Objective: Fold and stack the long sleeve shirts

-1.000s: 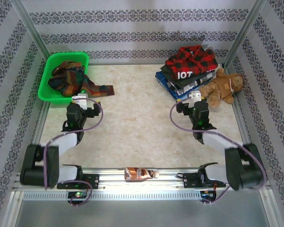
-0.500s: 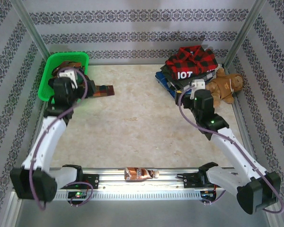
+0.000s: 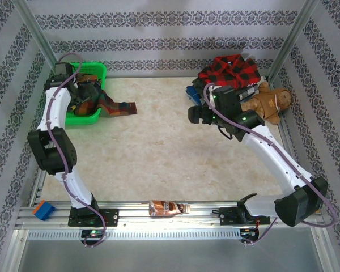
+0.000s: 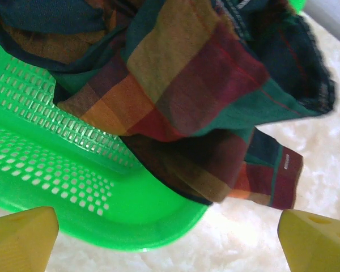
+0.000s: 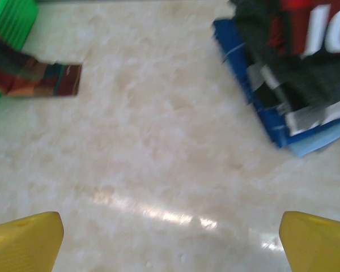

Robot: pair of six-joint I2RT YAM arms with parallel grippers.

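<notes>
Jaws spread wide, the left gripper (image 4: 169,238) hangs over the plaid shirt (image 4: 187,85) spilling from a green basket (image 4: 56,153), while the right gripper (image 5: 170,241), jaws likewise apart, hangs near the folded shirts (image 5: 294,73).

White block letters stand on the red-and-black checked folded cloth shirt (image 5: 297,68), right wrist view. They read as an upright "I", then a rounded letter, "O" or "C", cut by the frame's edge. The small pale tag (image 4: 287,163) on the cuff of the orange, green, navy and red plaid cloth shirt (image 4: 181,73) is too small to read — likewise the label of the brown bottle (image 3: 169,208).
</notes>
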